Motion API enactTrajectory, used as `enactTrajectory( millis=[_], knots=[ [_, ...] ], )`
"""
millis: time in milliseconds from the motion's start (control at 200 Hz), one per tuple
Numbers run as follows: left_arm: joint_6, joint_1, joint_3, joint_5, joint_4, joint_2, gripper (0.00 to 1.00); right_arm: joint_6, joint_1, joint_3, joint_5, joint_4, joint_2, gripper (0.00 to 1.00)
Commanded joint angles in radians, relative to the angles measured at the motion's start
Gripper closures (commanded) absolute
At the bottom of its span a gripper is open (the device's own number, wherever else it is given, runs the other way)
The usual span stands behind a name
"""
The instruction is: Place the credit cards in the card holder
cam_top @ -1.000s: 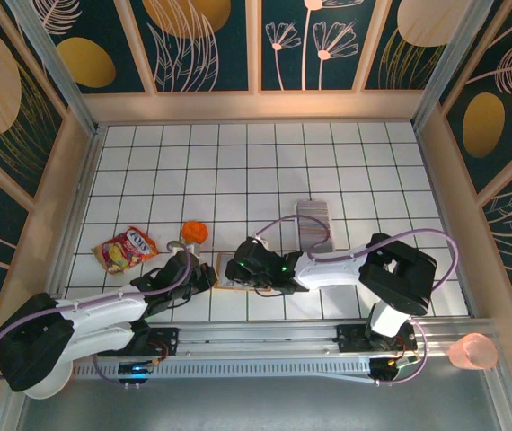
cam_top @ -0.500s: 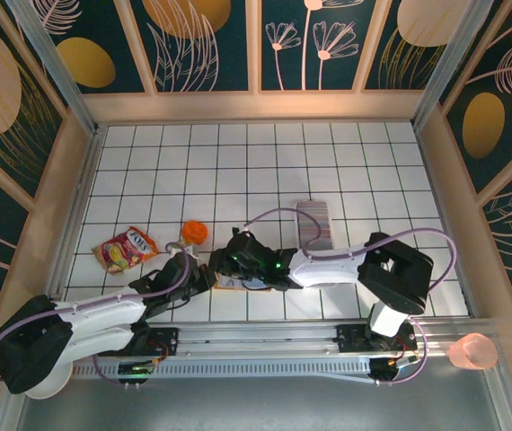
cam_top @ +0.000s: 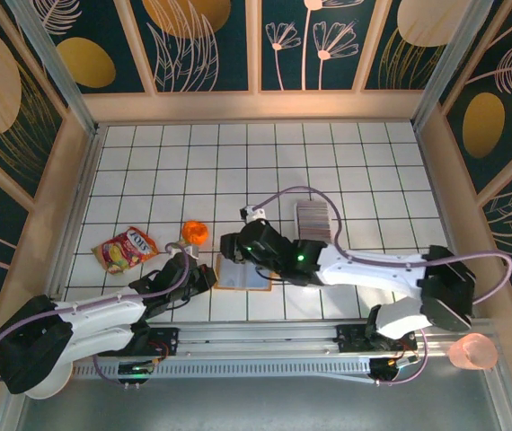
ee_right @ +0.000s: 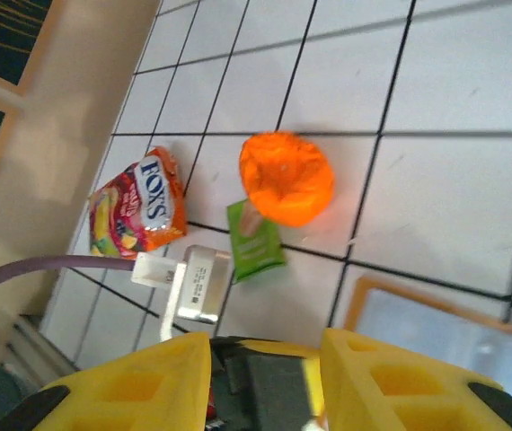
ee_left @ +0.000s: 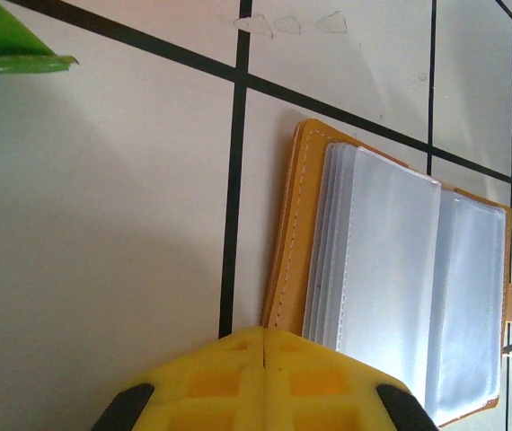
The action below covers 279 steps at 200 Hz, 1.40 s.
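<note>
From the top view, my right arm has changed most. A second ago it lay low over the tan leather-like folding card holder [cam_top: 241,275]. Now its elbow has swung out to the right and the right gripper [cam_top: 231,249] sits just beyond the holder's far edge. The holder lies open with its pale inside showing, where before it was mostly covered. The left gripper [cam_top: 204,272] has not moved and stays at the holder's left edge. The pale grey credit cards [cam_top: 313,216] stand as stripes in the long clear rectangular tray [cam_top: 299,208], to the right and farther back. The right arm cuts off the tray's near end.

In the left wrist view, the yellow fingers [ee_left: 211,386] are pressed together with only a seam between them. Their tip is at the near corner of the open holder [ee_left: 391,287]. The frame crops the holder's clasp tab at the right.

In the right wrist view, the right gripper [ee_right: 265,382] has its fingers [ee_right: 139,386] standing moderately apart, and I can make out no card between them. Only a corner of the holder [ee_right: 436,332] shows. Beyond it lie a crumpled orange wrapper [ee_right: 287,177], a small green packet [ee_right: 256,242] and a red-yellow snack packet [ee_right: 137,208].
</note>
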Motion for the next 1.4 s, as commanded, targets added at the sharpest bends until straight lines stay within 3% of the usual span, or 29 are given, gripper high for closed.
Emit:
enactTrajectory(
  millis=[0, 55, 200, 305, 355, 430, 515, 661, 871, 1166, 1391],
  knots=[
    [0.008, -0.007, -0.015, 0.033, -0.032, -0.003, 1.0, -0.485, -0.014, -0.011, 0.147, -0.158, -0.115, 0.6],
    [0.013, -0.007, -0.015, 0.038, -0.034, -0.011, 1.0, -0.758, -0.016, -0.044, 0.15, -0.198, -0.181, 0.59],
    [0.016, -0.007, -0.023, 0.051, -0.026, -0.04, 1.0, -1.221, -0.052, -0.145, 0.127, -0.3, -0.366, 0.55],
    [0.019, -0.007, -0.025, 0.059, -0.018, -0.047, 1.0, -1.413, -0.162, -0.153, -0.053, -0.441, -0.476, 0.53],
    [0.022, -0.007, -0.023, 0.058, -0.019, -0.045, 1.0, -1.5, -0.214, -0.166, -0.108, -0.497, -0.511, 0.43],
    [0.032, -0.007, -0.016, 0.053, -0.034, -0.042, 1.0, -1.621, -0.269, -0.198, -0.091, -0.556, -0.53, 0.32],
    [0.04, -0.007, -0.008, 0.036, -0.062, -0.045, 1.0, -1.728, -0.319, -0.23, -0.053, -0.611, -0.512, 0.28],
    [0.044, -0.007, -0.003, 0.019, -0.08, -0.061, 1.0, -1.836, -0.378, -0.306, -0.011, -0.575, -0.473, 0.19],
    [0.05, -0.007, 0.001, 0.001, -0.114, -0.094, 0.99, -1.909, -0.432, -0.385, -0.012, -0.385, -0.43, 0.16],
    [0.048, -0.007, -0.003, -0.014, -0.141, -0.136, 0.96, -1.938, -0.449, -0.385, -0.016, -0.255, -0.301, 0.15],
    [0.045, -0.007, -0.005, -0.016, -0.142, -0.132, 0.97, -1.948, -0.449, -0.37, -0.029, -0.234, -0.261, 0.2]
  ],
)
